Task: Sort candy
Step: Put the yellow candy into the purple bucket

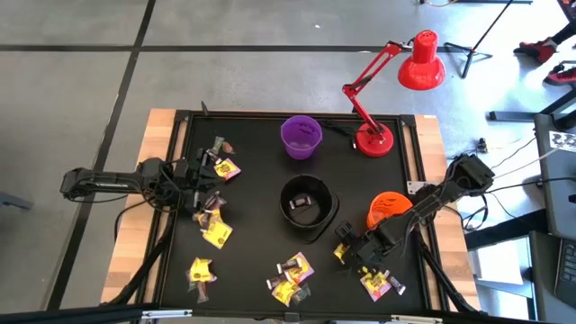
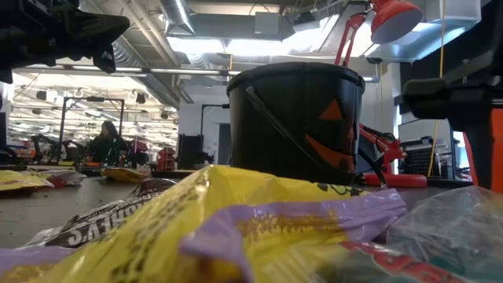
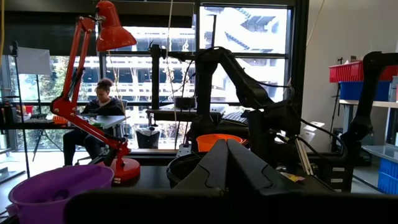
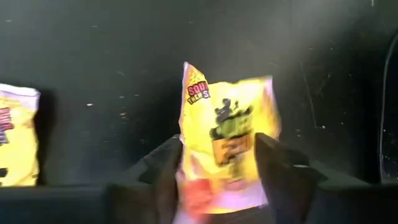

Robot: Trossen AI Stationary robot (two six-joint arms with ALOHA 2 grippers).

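You have one yellow candy packet standing between the right gripper's fingers in the right wrist view, a finger close on each side of it, low over the black mat; whether the fingers already press it you cannot tell from these pictures; in the high view that gripper sits just off the black bowl, on the side toward the table's near edge and toward the right arm's side, with a small yellow piece at its tip; the orange bowl lies just beyond the gripper, farther from the black bowl; more of the candy lies scattered round the black bowl: a yellow-and-purple cluster between the black bowl and the near edge, another pair past the right gripper by the near edge, a small cluster farther off toward the left arm's side, and several pieces and near the left gripper; your left gripper hovers well apart from the black bowl on the left arm's side, fingers pressed together with nothing seen between them; the purple bowl stands just behind the black bowl, toward the far edge, and the red desk lamp stands beside the purple bowl at the far right corner; in the left wrist view a person sits in the room beyond the table
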